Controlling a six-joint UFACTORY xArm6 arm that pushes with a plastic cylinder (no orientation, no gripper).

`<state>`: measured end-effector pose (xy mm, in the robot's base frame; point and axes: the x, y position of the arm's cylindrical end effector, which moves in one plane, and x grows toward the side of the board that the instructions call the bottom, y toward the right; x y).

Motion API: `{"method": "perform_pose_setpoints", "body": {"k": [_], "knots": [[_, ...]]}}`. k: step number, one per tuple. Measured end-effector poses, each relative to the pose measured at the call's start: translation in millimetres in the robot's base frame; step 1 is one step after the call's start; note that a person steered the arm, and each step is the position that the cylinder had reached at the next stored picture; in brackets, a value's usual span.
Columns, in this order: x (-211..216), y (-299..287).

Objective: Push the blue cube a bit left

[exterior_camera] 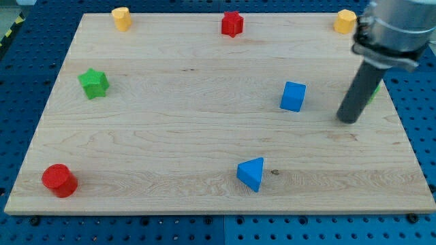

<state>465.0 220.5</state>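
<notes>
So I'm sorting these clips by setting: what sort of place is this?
Probably a robotics lab bench. A wooden board lies on a blue perforated panel, small blocks like the blue cube and green star are scattered on it, and my tip rests right of the cube.

You'll find no readable text, labels, brands or numbers anywhere in this view. The wooden board point(204, 136), the blue pegboard point(27, 75) under it and the coloured blocks all show plain, unmarked faces. The only sign-like marking is a yellow-and-black hazard stripe point(12, 30) at the view's top left edge, carrying no lettering.
</notes>
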Motion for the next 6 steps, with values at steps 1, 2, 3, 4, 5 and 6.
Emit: {"method": "perform_pose_setpoints", "body": {"k": [1,2,3,4,5,6], "knots": [[-11,-4],[-24,-33],[-34,-75],[-35,-102],[-33,-110],[-29,-110]]}}
